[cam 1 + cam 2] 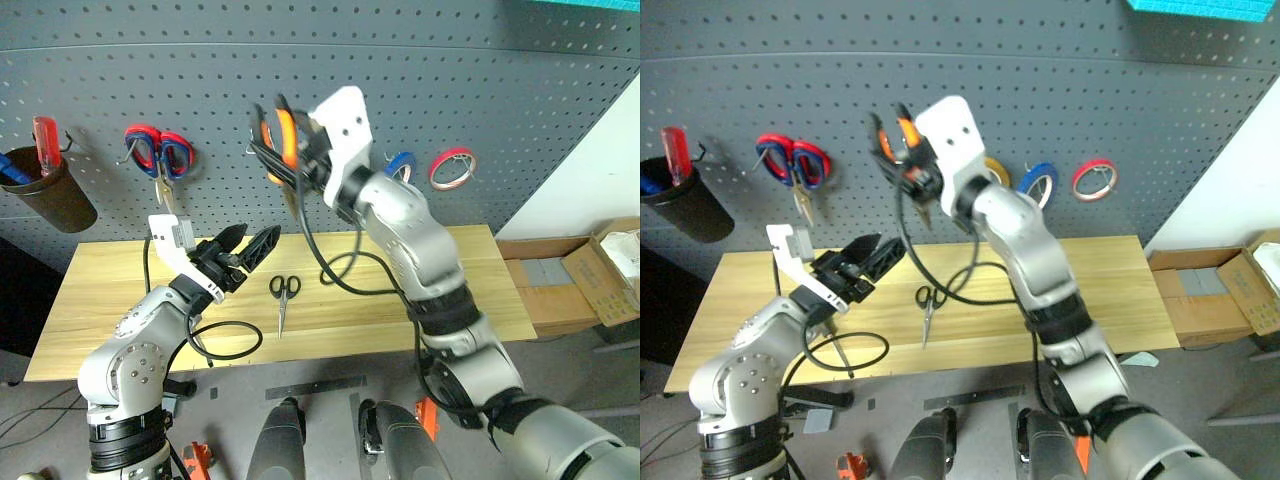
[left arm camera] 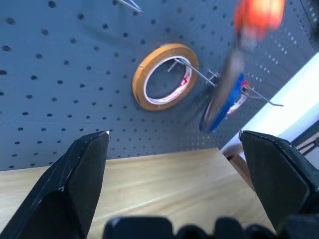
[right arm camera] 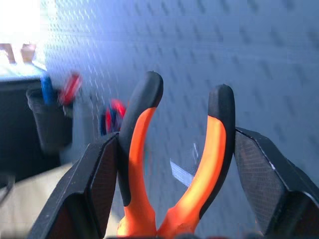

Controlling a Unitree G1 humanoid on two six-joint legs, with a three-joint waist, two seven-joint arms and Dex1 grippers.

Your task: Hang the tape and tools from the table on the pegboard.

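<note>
My right gripper (image 1: 288, 158) is raised close in front of the pegboard (image 1: 520, 80), shut on the orange-and-black pliers (image 1: 287, 135). Their handles stand up between its fingers (image 3: 99, 179) in the right wrist view. The blue tape (image 1: 401, 164) hangs on a pegboard hook, just right of that gripper. Black-handled scissors (image 1: 283, 296) lie on the table (image 1: 100, 300), blades toward the front edge. My left gripper (image 1: 252, 241) hovers open and empty above the table, left of the scissors and pointing at the board. Its wrist view shows the blue tape (image 2: 224, 104).
On the board hang a yellow tape roll (image 1: 995, 171), a red tape roll (image 1: 452, 168) and red-and-blue scissors (image 1: 158, 154). A brown cup (image 1: 55, 190) at far left holds a red-handled tool (image 1: 45, 135). Cardboard boxes (image 1: 600, 270) stand right of the table. Black cables (image 1: 230, 345) trail over the tabletop.
</note>
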